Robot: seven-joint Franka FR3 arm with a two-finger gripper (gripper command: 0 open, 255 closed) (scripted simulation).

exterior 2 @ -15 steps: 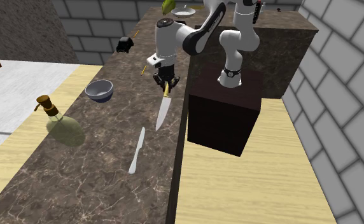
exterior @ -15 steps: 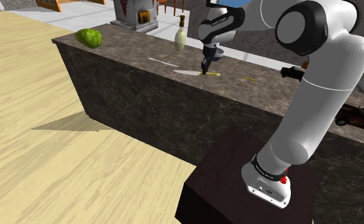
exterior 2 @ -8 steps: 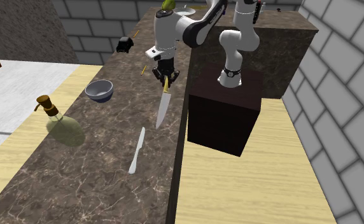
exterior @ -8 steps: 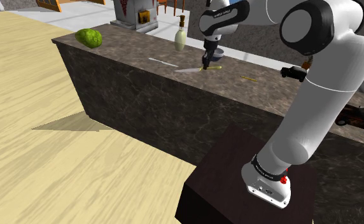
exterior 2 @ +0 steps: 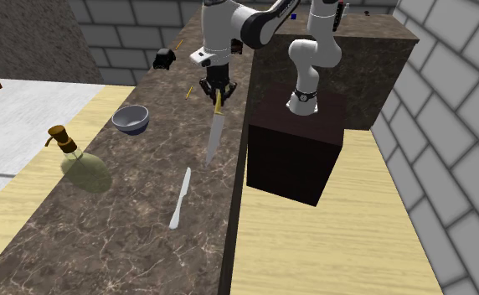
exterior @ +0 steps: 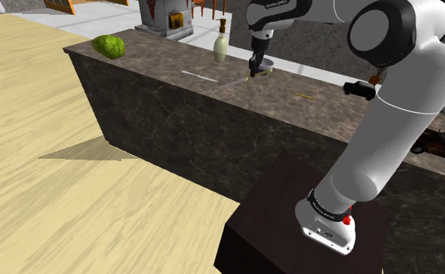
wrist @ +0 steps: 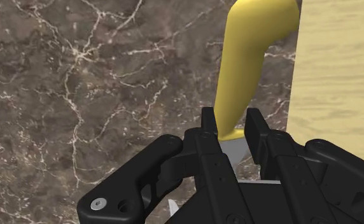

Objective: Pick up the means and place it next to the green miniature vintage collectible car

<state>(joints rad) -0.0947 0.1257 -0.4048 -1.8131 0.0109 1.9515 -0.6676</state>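
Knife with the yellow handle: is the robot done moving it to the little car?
Not yet. Done: the tool is shut on the yellow handle of the knife. In hand: the knife hangs tilted, blade toward the counter; I cannot tell whether its tip is off the counter. Left: carry it to the dark car, which sits apart farther along the counter, and set it down beside it.

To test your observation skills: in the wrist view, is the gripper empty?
No, the gripper is shut on the yellow-handled knife, clasping it where handle meets blade.
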